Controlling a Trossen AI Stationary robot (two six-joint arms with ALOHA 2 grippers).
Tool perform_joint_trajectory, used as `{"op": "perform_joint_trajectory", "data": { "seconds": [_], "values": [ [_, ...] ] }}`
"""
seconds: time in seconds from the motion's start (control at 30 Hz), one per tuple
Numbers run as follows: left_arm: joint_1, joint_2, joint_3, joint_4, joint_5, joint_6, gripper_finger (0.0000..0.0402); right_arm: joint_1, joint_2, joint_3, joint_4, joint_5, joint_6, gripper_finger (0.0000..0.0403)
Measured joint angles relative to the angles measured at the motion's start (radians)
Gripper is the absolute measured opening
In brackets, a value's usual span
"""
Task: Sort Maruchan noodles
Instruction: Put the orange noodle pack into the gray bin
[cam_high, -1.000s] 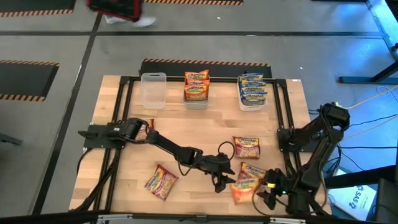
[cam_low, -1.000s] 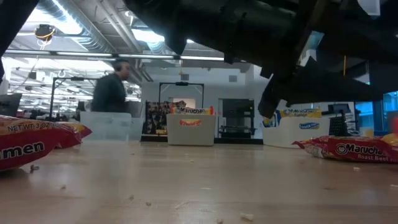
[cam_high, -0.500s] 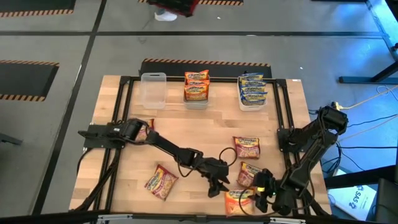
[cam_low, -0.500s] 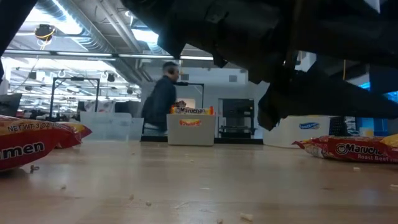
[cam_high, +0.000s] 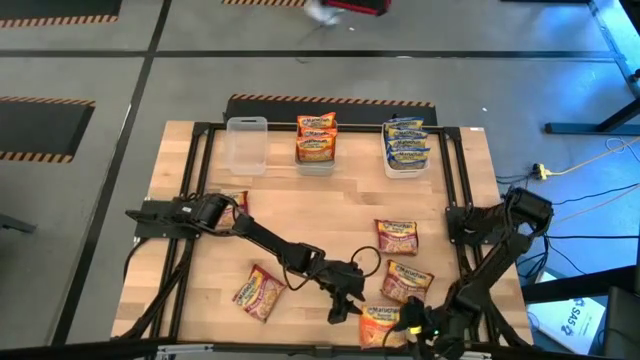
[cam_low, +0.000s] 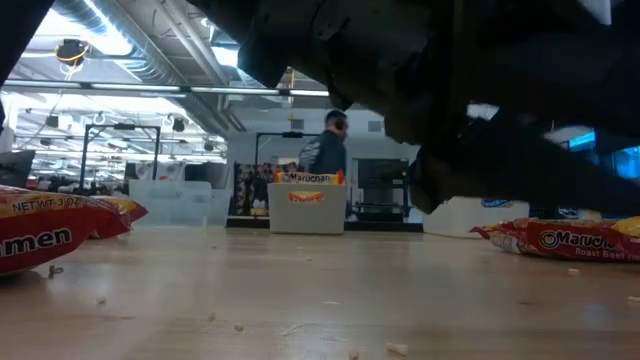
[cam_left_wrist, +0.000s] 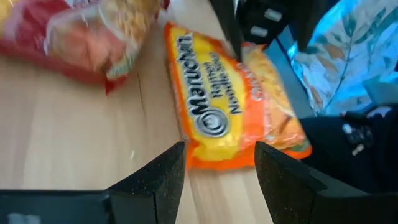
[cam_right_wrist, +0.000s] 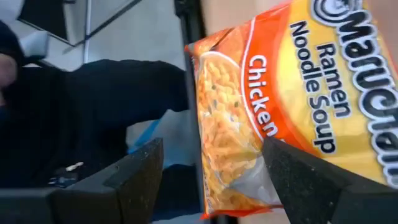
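The left gripper (cam_high: 341, 308), fingers spread and empty, hangs just left of the orange crinkly plastic Maruchan chicken ramen packet (cam_high: 381, 324), lying flat at the light wooden table's (cam_high: 330, 215) near edge, long axis running left-right; the right gripper (cam_high: 415, 325), unclenched, sits beside its right end

You can read "Maruchan Ramen Noodle Soup" and "Chicken" on the orange packet (cam_right_wrist: 292, 93) in the right wrist view. In the low view, "NET WT 3 OZ" and "men" show on the red packet (cam_low: 45, 235), "Maruchan Roast Beef" on another packet (cam_low: 560, 240), and "Maruchan" on the packets in the middle tub (cam_low: 307, 178).
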Motion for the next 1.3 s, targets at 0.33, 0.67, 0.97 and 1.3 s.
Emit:
{"op": "perform_joint_trajectory", "data": {
  "seconds": [0.33, 0.67, 0.97, 1.3],
  "values": [
    [-0.009, -0.125, -0.001, -0.402, -0.032, 0.059, 0.0183, -0.165, 0.06, 0.04, -0.001, 0.026, -0.294, 0.0279],
    [-0.092, -0.291, -0.097, -0.579, -0.283, 0.064, 0.0183, -0.383, 0.101, 0.038, 0.041, 0.069, -0.596, 0.0279],
    [-0.024, -0.519, -0.44, -0.276, -0.271, -0.046, 0.0182, -0.402, 0.055, 0.137, -0.112, 0.087, -0.726, 0.0279],
    [0.084, -0.55, -0.508, -0.221, -0.28, -0.151, 0.0188, -0.297, 0.071, 0.194, -0.136, 0.186, -0.713, 0.0279]
  ]
}}
